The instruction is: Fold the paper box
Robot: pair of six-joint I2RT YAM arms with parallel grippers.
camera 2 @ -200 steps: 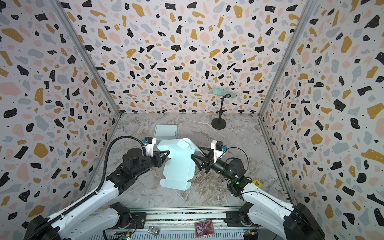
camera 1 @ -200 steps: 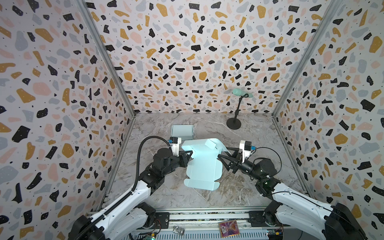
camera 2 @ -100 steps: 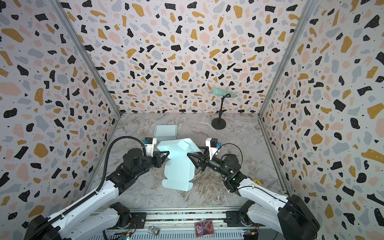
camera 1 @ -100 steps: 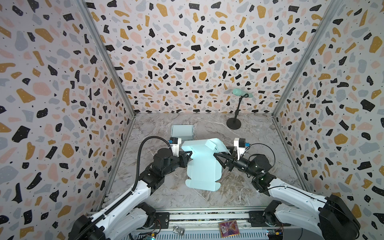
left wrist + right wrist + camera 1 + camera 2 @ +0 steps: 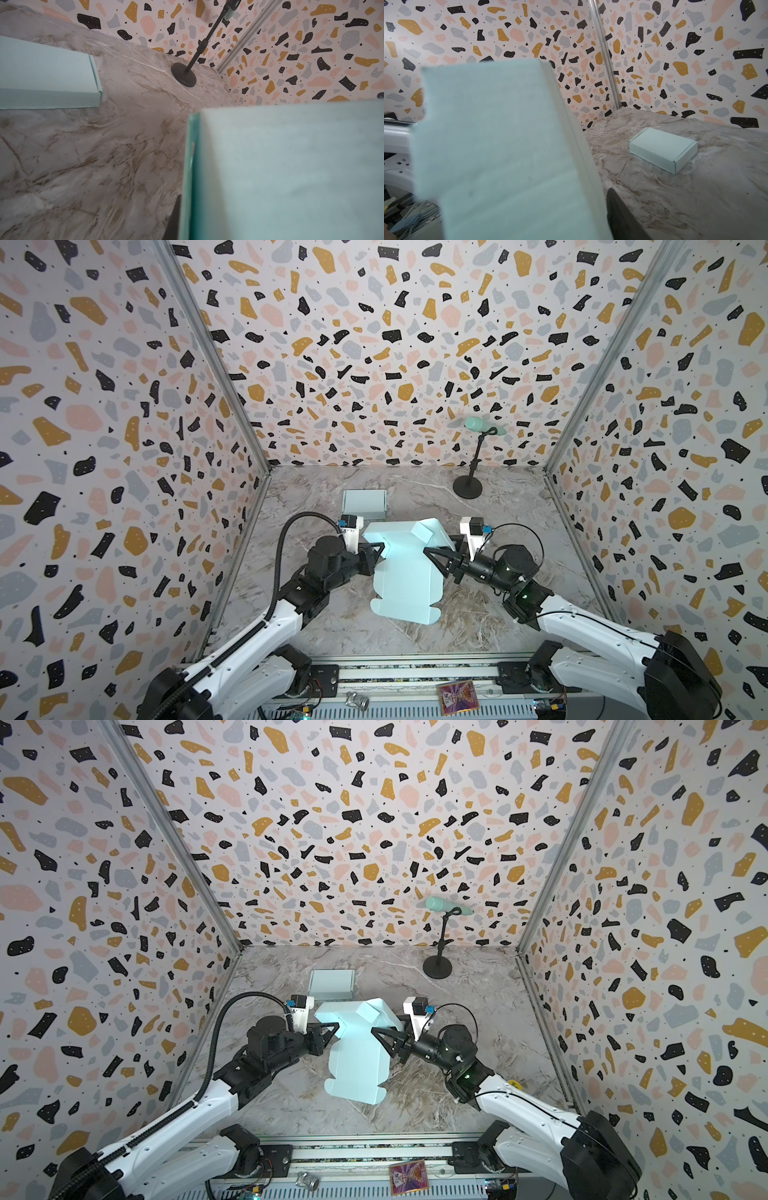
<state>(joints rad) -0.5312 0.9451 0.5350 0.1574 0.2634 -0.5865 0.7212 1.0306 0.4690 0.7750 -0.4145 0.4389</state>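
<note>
Paper box [image 5: 405, 572], half folded, hangs over the middle of the table [image 5: 498, 635], lifted so flaps can turn. My left claw [image 5: 380, 549] pinches its left edge to steady it. My right claw [image 5: 430, 556] stands apart astride the right edge, ready to crease. A finished box [image 5: 364, 504] sits by the back edge.

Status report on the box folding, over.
Left gripper shut on the paper box, left edge. Right gripper open, jaws astride its right edge. Partly folded, far flaps up. Closed box and stand behind, apart.
</note>
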